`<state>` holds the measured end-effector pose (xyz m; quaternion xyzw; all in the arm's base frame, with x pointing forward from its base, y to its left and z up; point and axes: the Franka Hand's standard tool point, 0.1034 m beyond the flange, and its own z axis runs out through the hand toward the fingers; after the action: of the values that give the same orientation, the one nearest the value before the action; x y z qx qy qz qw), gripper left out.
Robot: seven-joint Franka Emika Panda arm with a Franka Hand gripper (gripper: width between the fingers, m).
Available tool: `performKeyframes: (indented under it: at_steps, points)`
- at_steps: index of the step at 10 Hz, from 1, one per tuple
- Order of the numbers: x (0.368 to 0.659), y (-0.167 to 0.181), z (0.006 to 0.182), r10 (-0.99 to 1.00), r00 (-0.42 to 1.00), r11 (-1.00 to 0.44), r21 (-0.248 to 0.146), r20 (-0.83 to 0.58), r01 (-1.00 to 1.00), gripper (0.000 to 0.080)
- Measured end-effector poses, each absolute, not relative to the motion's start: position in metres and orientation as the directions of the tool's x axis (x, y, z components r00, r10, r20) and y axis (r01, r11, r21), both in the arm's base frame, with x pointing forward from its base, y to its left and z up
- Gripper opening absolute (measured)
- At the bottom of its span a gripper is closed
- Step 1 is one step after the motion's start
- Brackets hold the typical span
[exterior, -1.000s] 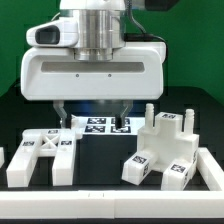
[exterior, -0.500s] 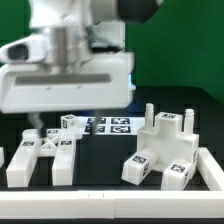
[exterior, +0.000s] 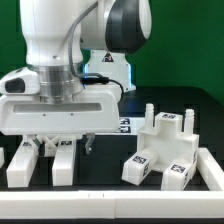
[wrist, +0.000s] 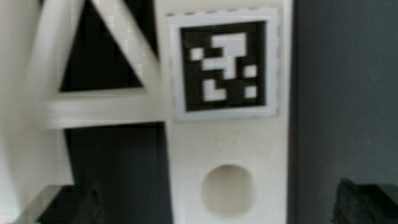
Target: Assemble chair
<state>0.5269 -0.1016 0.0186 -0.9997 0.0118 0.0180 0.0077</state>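
A flat white chair part with crossed bars (exterior: pixel 35 165) lies on the black table at the exterior view's left. My gripper (exterior: pixel 63 148) hangs low over it, open, with one dark finger (exterior: pixel 88 143) on each side of the part's right-hand bar. In the wrist view the same part (wrist: pixel 222 130) fills the frame, showing a marker tag (wrist: pixel 224 65) and an oval hole (wrist: pixel 226 190). My gripper (wrist: pixel 217 205) straddles that bar there, and the dark fingertips (wrist: pixel 71 205) stand apart from it on both sides. A bigger white chair piece with pegs (exterior: pixel 160 150) stands at the right.
The marker board (exterior: pixel 125 126) shows only as a corner behind my hand. A white rail (exterior: pixel 110 200) runs along the table's front edge and a white wall (exterior: pixel 212 170) along its right side. The arm's body hides the back left of the table.
My hand has moved from the middle to the exterior view's left and come down over the flat crossed part. The parts have not moved.
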Motion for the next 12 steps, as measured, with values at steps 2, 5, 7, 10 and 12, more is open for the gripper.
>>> performKeyframes:
  at_steps: [2, 5, 7, 10, 12]
  points:
    - [0.524, -0.101, 0.009, -0.017, 1.0, -1.0, 0.004, -0.018, -0.017, 0.0649]
    - [0.522, -0.101, 0.007, -0.016, 1.0, -1.0, 0.008, -0.013, -0.016, 0.0519]
    - [0.522, -0.101, 0.007, -0.016, 1.0, -1.0, 0.008, -0.013, -0.016, 0.028]
    - [0.528, -0.097, 0.021, -0.066, 0.997, -0.998, -0.004, -0.037, -0.066, 0.0281]
    - [0.54, -0.083, 0.068, -0.142, 0.988, -0.989, -0.03, -0.053, -0.144, 0.0281]
